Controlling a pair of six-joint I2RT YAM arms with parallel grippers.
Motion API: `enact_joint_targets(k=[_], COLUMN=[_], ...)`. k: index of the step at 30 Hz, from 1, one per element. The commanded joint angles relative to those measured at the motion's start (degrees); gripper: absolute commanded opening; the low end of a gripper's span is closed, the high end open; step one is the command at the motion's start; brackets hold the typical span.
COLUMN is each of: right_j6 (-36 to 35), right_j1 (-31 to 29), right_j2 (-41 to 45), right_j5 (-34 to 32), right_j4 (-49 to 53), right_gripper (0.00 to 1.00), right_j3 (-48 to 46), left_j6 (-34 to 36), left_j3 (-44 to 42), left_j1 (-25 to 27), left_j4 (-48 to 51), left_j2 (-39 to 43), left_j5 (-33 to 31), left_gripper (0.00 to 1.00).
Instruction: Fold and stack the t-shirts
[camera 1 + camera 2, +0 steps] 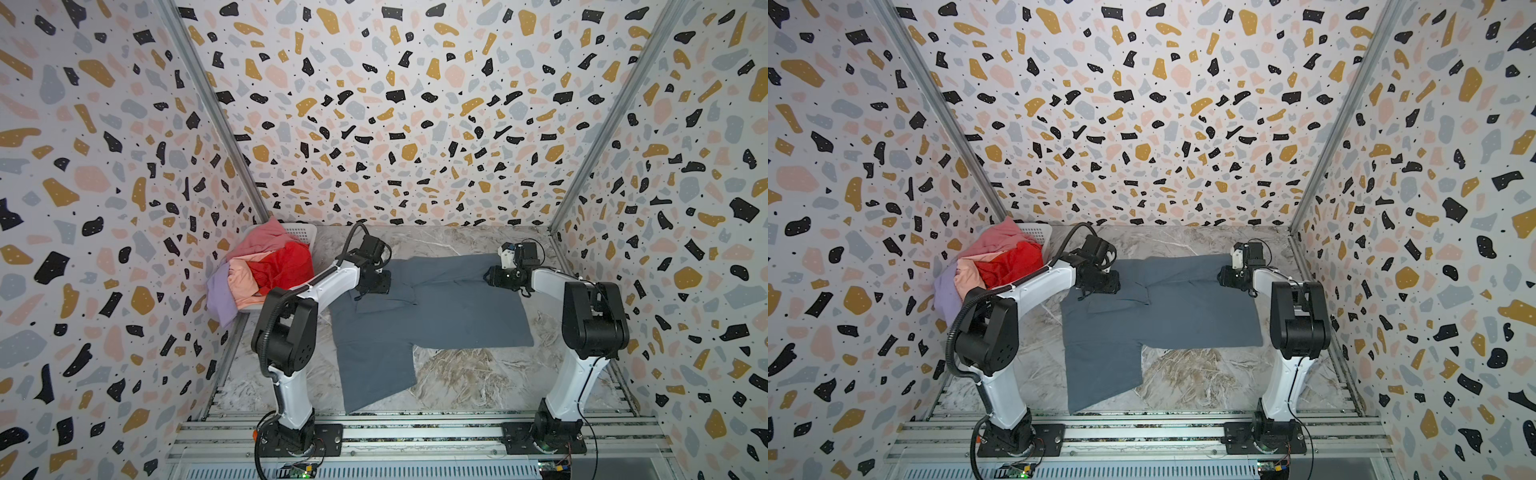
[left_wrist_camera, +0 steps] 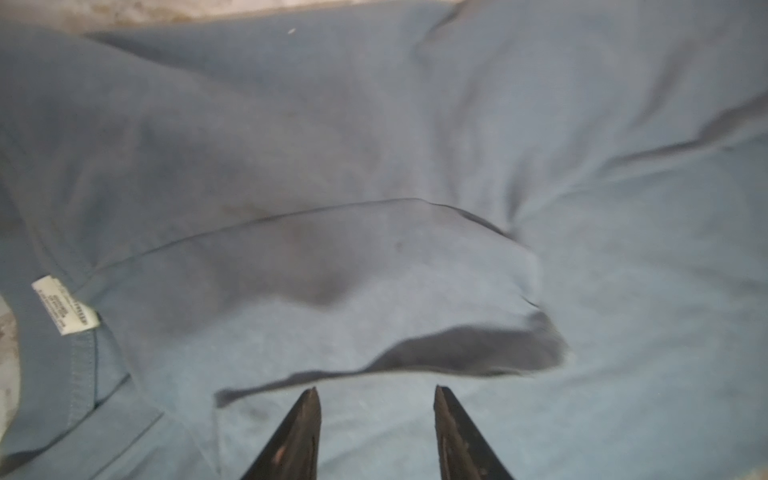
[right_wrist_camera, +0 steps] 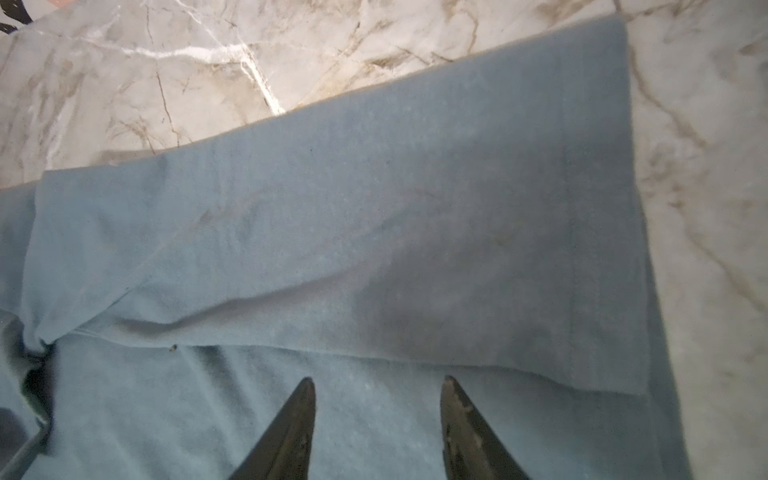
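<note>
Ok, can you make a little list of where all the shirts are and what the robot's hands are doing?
Grey-blue shirt: spread on the table, far side folded over
Basket pile: red shirt, pink shirt, peach shirt, lavender shirt, in the white basket
Left gripper: open, above the shirt near its neck label
Right gripper: open, above the shirt's folded edge
Stack: none yet

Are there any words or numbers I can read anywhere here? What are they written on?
white neck label on the grey-blue t-shirt: a few lines of small dark print, too blurred to read.
Nothing else in any view shows words, numbers or signs that can be read.
</note>
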State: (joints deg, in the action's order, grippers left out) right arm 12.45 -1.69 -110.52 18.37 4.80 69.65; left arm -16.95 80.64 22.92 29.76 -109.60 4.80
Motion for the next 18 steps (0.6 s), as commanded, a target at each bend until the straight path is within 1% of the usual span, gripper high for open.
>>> enact_joint_targets(k=[1, 3, 4, 10, 14, 18], right_j6=[2.08, 2.61, 2.92, 4.80, 5.31, 4.71], right_j1=[-0.30, -0.33, -0.36, -0.74, -0.69, -0.42], right_j2=[1.78, -0.28, -1.47, -5.99, -8.08, -8.30], right_j5=[-0.32, -0.14, -0.06, -0.11, -1.08, -2.73], right_j4=[-1.89, -1.01, -0.43, -0.89, 0.16, 1.64], right_gripper=[0.50, 0.50, 0.50, 0.50, 0.50, 0.49], right_j3=[3.85, 6.38, 7.72, 10.62, 11.39, 10.27], left_j6=[-2.42, -3.78, -4.18, -4.87, -3.11, -1.46], left_j3=[-1.01, -1.01, -0.94, -2.90, -3.71, -1.76], left_j1=[-1.37, -2.65, -2.84, -2.58, -0.96, 1.38], left_j4=[-4.56, -5.37, -5.66, -7.99, -8.18, -6.62], left_j2=[-0.75, -1.77, -2.09, -3.09, -2.99, -4.57], left_j5=[-0.65, 1.69, 1.79, 4.38, 4.95, 5.22], left_gripper=[0.46, 0.46, 0.46, 0.46, 0.46, 0.46])
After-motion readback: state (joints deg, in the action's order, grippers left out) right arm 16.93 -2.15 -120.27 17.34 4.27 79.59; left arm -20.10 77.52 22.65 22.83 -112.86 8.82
